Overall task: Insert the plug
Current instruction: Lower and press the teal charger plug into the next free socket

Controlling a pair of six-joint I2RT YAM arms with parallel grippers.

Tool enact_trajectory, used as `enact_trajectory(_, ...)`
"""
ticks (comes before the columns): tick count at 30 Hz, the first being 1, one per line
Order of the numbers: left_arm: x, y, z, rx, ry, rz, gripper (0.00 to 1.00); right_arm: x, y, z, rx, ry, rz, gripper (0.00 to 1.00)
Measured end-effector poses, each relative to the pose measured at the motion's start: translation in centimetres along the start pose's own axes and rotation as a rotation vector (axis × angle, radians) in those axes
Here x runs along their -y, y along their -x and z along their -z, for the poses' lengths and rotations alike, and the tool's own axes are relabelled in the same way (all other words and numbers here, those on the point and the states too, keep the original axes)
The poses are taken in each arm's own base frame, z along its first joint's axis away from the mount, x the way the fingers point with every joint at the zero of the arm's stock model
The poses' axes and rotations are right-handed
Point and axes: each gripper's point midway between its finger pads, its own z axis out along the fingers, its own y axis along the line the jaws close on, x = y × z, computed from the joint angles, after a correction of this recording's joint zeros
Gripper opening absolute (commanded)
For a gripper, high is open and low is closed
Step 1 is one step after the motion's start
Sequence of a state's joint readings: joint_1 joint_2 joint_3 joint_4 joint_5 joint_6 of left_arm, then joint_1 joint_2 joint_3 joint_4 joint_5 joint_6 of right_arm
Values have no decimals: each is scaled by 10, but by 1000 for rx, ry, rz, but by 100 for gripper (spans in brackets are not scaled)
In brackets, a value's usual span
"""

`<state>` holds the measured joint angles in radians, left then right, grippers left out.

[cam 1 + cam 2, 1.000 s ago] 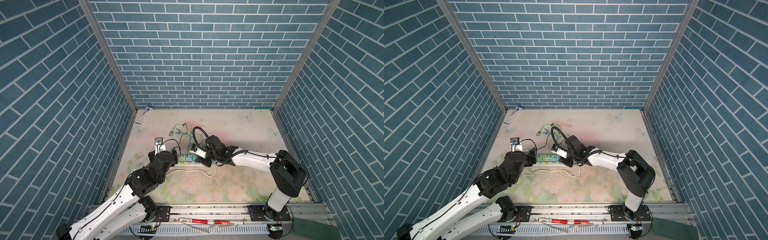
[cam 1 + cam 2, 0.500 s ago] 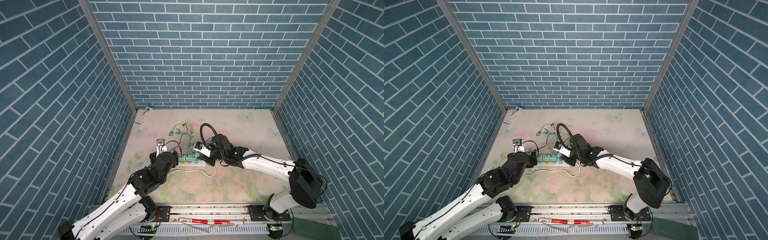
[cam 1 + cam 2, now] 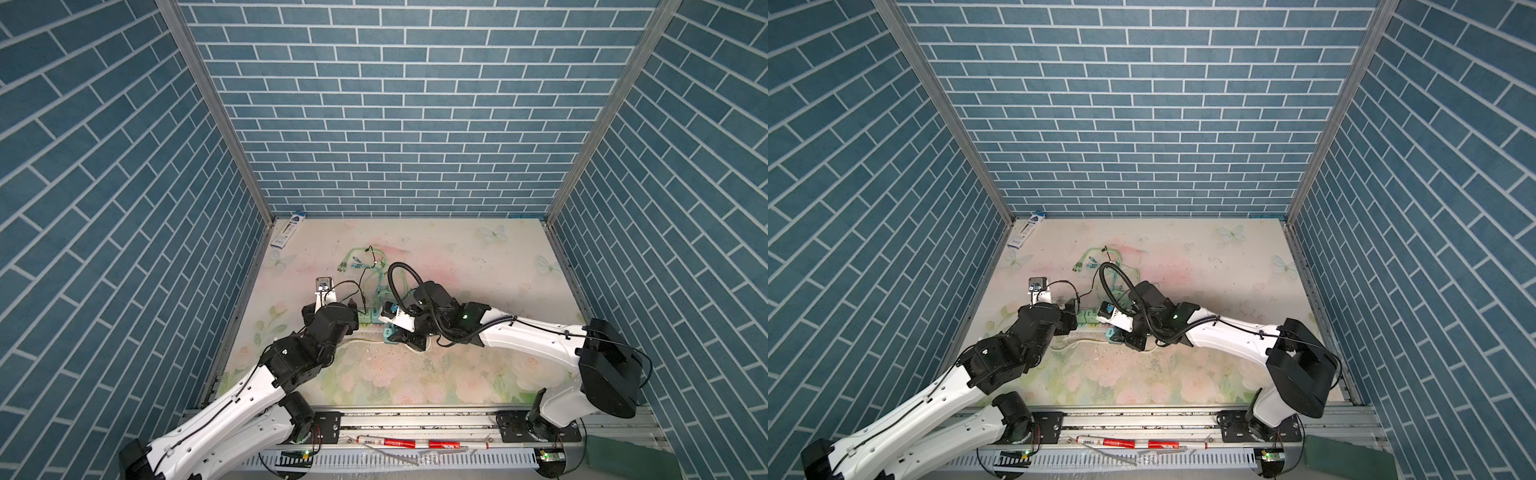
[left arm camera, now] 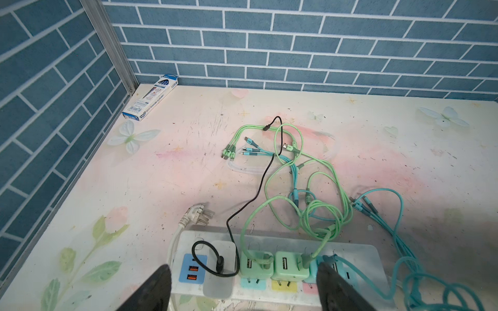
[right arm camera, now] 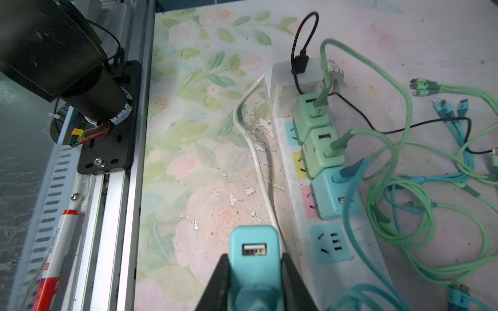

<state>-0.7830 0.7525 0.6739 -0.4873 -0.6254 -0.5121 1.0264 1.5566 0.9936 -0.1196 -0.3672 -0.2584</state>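
Blue brick-pattern walls, floral desk (image 3: 478, 374), white power strip (image 5: 334, 280) lying on it. Step in hand, as judged: the blue charger (image 5: 253, 242) is to be carried to the free blue socket (image 5: 330, 243), the only empty outlet seen at this end of the strip, next to a plugged blue charger (image 5: 332, 194). The charger is held off the strip, beside its edge, over the white lead (image 5: 255, 161); its prongs are hidden.

To be done well:
- The charger should be shifted sideways over the socket.
- The prongs should be squared to the slots, then pressed straight down, tilt avoided.
- The loose teal cable (image 5: 347, 215) near the socket should be kept from under the body.
- The strip is best steadied during the push.

Right claw (image 5: 254, 258): clamped on the blue charger, a finger on each side face. Left claw (image 4: 242, 269): jaws wide apart, nothing held, hovering well above the strip.
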Motion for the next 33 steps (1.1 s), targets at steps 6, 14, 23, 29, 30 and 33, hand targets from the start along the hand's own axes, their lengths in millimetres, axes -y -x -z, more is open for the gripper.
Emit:
enact_trajectory(6,-1,2,3,10,-6,9,85,9,-33,-27,-100,7,-43,0)
enact_trajectory(14,-7,7,11,40,-15,33,85,39,-29,-23,-80,-31,-79,0)
enact_trajectory(23,-10,-1,9,28,-5,21,86,65,-10,-13,-29,-59,-95,0)
enact_trajectory(29,-11,-2,8,25,-2,18,86,77,-10,-16,-21,-61,-111,0)
enact_trajectory(30,-11,-3,8,24,-2,18,86,79,-12,-16,-21,-63,-117,0)
enact_trajectory(33,-11,-2,9,25,-2,18,86,85,-15,-15,-22,-67,-129,0)
